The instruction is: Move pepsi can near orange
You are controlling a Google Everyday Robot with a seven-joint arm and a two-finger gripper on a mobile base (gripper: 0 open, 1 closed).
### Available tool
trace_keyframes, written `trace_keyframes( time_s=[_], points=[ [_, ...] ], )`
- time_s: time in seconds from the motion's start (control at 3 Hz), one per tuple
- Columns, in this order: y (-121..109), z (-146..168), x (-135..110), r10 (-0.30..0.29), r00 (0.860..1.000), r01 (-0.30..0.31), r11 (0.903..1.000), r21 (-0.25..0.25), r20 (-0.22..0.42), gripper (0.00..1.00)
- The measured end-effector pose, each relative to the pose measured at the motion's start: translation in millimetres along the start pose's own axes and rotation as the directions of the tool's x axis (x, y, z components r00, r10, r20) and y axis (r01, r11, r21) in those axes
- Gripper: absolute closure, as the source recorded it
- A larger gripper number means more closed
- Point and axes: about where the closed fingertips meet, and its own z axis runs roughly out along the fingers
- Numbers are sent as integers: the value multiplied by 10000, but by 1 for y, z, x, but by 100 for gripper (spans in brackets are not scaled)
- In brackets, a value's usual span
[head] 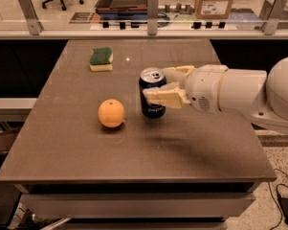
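Observation:
The pepsi can, dark blue with a silver top, stands upright near the middle of the brown table. My gripper reaches in from the right and is shut on the can. One cream finger crosses the can's front and the other lies behind its top. The orange sits on the table just left of the can, a small gap apart from it. The white arm stretches off to the right.
A green-and-yellow sponge lies at the table's back left. A railing with metal posts runs behind the table. The table's front edge is near the bottom, with dark drops at both sides.

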Motion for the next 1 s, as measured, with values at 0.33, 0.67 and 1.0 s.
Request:
trace_keyframes(
  time_s=[0.33, 0.67, 1.0],
  points=[
    [5, 1, 4, 189, 9998, -189, 9998, -69, -6, 100],
    [9, 5, 13, 268, 9992, -270, 9996, -42, -307, 100],
    [11, 6, 12, 225, 9992, -227, 9997, -59, -321, 84]
  ],
)
